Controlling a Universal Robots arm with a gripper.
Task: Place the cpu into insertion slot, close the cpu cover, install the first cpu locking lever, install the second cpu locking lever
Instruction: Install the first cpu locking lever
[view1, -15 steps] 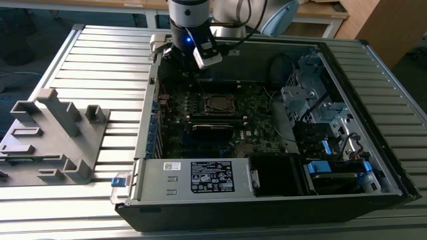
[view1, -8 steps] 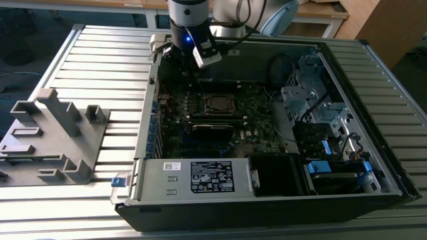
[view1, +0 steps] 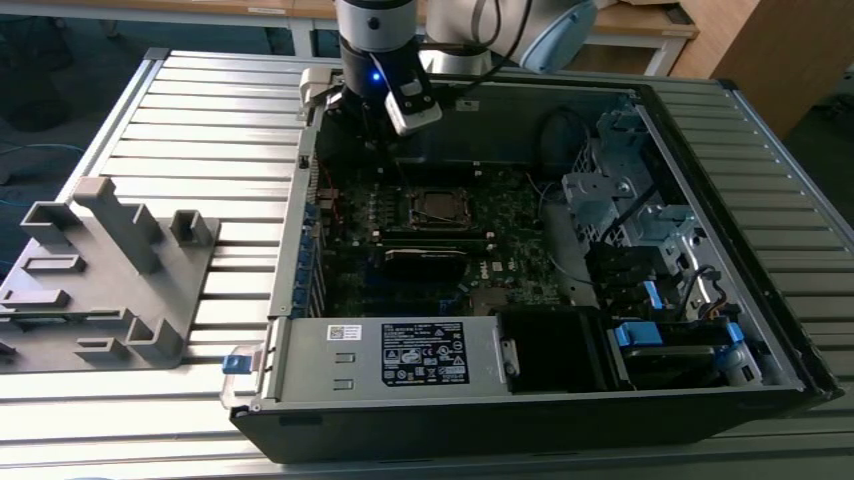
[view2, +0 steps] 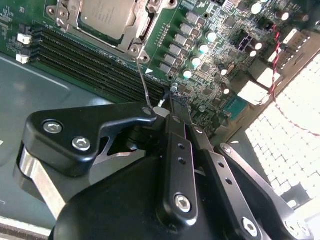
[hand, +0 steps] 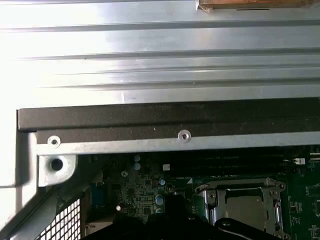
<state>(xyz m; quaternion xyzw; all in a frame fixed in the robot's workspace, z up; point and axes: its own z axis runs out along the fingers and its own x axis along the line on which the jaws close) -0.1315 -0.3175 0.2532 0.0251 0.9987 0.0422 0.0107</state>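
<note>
Gripper: the gripper (view2: 159, 111) is being held low inside the computer box (view1: 534, 430), in the upper middle of the exterior view. Its fingers are being pressed together, with nothing big between them.

Lever: a thin wire lever (view2: 141, 82) is sticking up from a corner of the cover. In the second wrist view its end is being touched by the fingertips. Whether it is being pinched or only pushed cannot be told.

Chip: the chip (view2: 102, 17) is being held in the slot (view1: 412, 208), a little above the middle of the exterior view.

Cover: the cover (view2: 142, 22) is lying flat over the chip's edges, so it looks closed.

Work so far: the chip and cover steps look done, but this lever is not yet hooked down.

Slip risk: the lever is thin and springy. It could slide off the smooth fingertips and snap back up.

Bend risk: if it is pushed sideways, the wire could get bent or miss its hook.

Bump risk: small parts on the green board (view2: 215, 55) are just beside the fingers. They could be knocked or scratched if the gripper is pushed too low.

Loose risk: if the lever is not hooked, the cover could pop up and the chip would not be pressed down.
</note>
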